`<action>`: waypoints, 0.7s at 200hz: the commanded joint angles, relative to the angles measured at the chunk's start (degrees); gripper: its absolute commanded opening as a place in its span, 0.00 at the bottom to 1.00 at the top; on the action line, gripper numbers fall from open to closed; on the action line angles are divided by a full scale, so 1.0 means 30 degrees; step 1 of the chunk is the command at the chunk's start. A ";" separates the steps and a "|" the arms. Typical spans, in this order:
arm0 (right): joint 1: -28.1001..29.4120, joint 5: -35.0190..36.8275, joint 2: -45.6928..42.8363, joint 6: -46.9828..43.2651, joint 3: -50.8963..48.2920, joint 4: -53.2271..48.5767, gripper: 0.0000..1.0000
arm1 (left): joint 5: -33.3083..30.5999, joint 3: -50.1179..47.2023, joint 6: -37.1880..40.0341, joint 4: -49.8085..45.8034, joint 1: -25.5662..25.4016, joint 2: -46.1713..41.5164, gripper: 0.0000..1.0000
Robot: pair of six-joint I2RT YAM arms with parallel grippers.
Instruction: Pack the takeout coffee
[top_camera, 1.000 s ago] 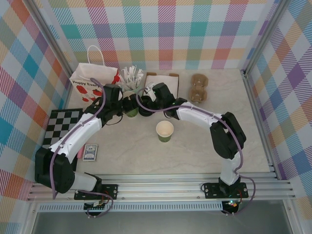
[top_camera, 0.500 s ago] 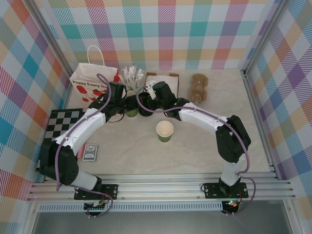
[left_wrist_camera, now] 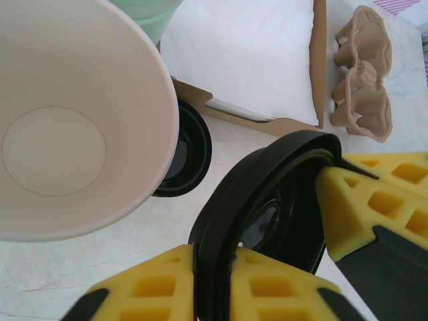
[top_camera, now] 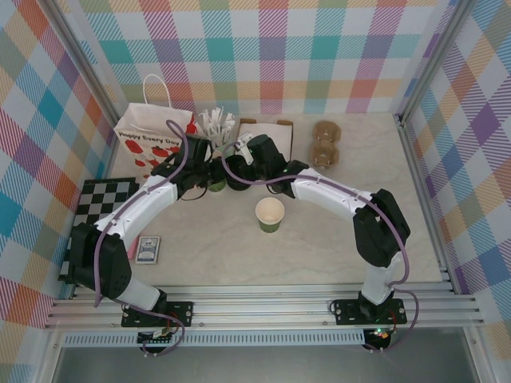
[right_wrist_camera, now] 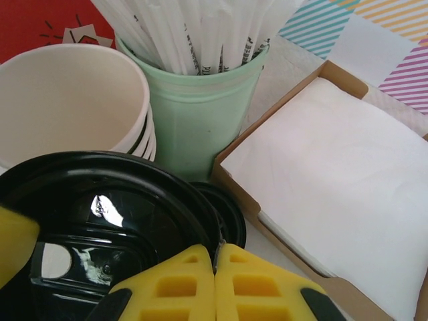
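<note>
The left gripper (left_wrist_camera: 214, 259) and the right gripper (right_wrist_camera: 215, 257) are both pinching the rim of one round black plastic lid (left_wrist_camera: 267, 214). The small dark-green paper cup (top_camera: 270, 215) is standing uncovered mid-table, so one claw should be releasing gently, the other keeping the lid level.
</note>
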 commanded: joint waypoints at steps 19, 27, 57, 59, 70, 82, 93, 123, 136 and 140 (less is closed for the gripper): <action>0.0120 -0.1028 -0.0469 0.2720 0.1409 -0.1850 0.21 | -0.0397 0.0519 0.1036 0.0125 -0.0262 -0.0353 0.01; 0.0097 -0.1084 -0.0516 0.3239 0.1412 -0.2054 0.24 | -0.0552 0.0549 0.1238 0.0097 -0.0306 -0.0414 0.00; -0.0064 -0.1626 -0.0517 0.4606 0.1859 -0.3208 0.33 | -0.1147 0.0724 0.2110 -0.0269 -0.0343 -0.0590 0.00; -0.0092 -0.1630 -0.0514 0.4640 0.1940 -0.3328 0.33 | -0.1189 0.0725 0.2163 -0.0281 -0.0366 -0.0624 0.00; -0.0108 -0.1590 -0.0402 0.4871 0.2161 -0.3753 0.33 | -0.1234 0.0696 0.2376 -0.0285 -0.0365 -0.0750 0.00; -0.0157 -0.1551 -0.0296 0.5075 0.2261 -0.4072 0.29 | -0.1303 0.0566 0.2534 -0.0240 -0.0403 -0.0958 0.00; -0.0223 -0.1677 -0.0245 0.5268 0.2261 -0.4100 0.24 | -0.1389 0.0441 0.2578 -0.0197 -0.0402 -0.1102 0.00; -0.0372 -0.2803 -0.0384 0.5354 0.2036 -0.3687 0.21 | -0.0874 0.0369 0.2577 0.0009 -0.0403 -0.1139 0.00; -0.0401 -0.3102 -0.0396 0.5352 0.2027 -0.3629 0.24 | -0.0725 0.0432 0.2431 0.0034 -0.0399 -0.1141 0.00; -0.0401 -0.3125 -0.0396 0.5352 0.2027 -0.3679 0.25 | -0.0689 0.0434 0.2367 0.0059 -0.0396 -0.1153 0.00</action>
